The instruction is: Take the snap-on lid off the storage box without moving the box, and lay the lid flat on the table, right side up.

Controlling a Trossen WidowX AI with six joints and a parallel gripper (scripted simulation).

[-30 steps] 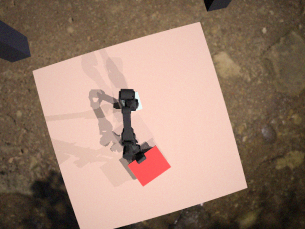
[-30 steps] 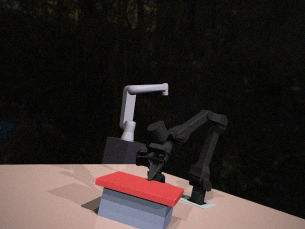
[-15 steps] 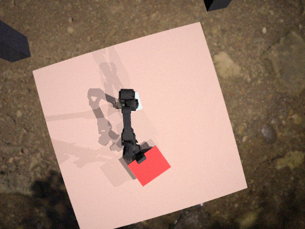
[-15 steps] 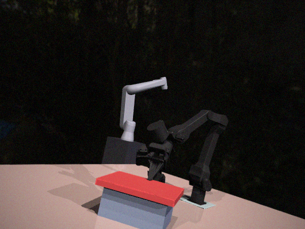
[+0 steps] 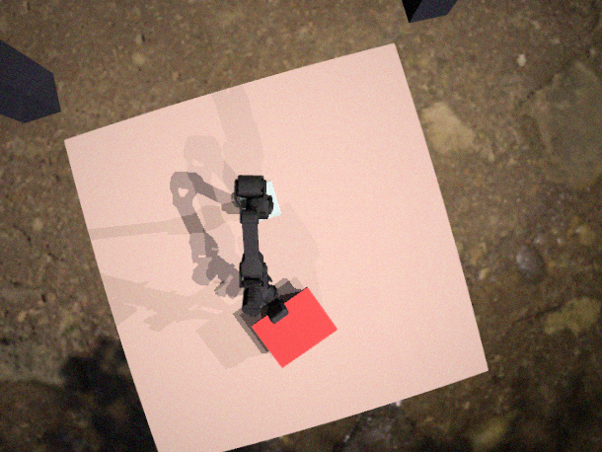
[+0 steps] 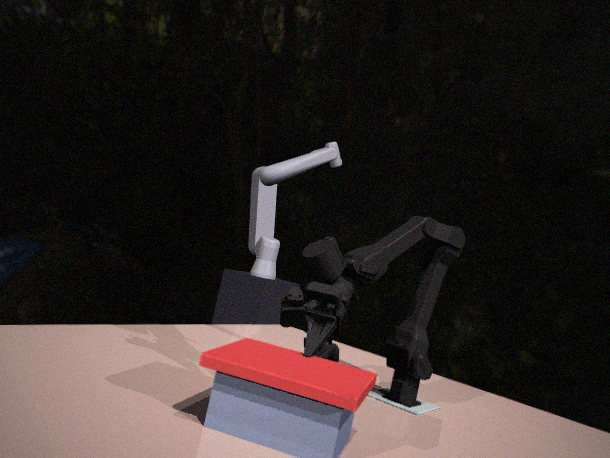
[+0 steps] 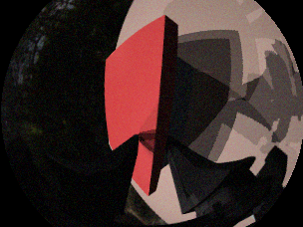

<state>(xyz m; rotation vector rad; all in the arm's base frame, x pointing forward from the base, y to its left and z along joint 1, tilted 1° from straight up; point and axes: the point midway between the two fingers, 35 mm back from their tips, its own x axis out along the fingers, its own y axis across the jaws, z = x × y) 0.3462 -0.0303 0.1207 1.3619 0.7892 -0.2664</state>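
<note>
The red lid [image 5: 301, 331] [image 6: 285, 367] [image 7: 134, 85] lies right side up on top of the blue-grey storage box [image 6: 272, 420] [image 7: 183, 95]. From the top view the lid hides most of the box. My gripper [image 5: 276, 315] [image 6: 316, 355] [image 7: 151, 137] is shut on the lid at the edge facing my arm. One finger lies over the lid's top and the other is under its rim, beside the box wall. A dark band shows on the box just under the lid. I cannot tell whether the lid is slightly raised.
The pale pink table [image 5: 370, 173] [image 6: 75, 350] holds the box and my arm's base on a pale plate [image 5: 274, 207] [image 6: 427, 408]. A white arm [image 6: 263, 215] stands on a dark block [image 6: 245, 300] beyond the table. Two dark blocks [image 5: 25, 84] [image 5: 426, 7] flank the table's far side.
</note>
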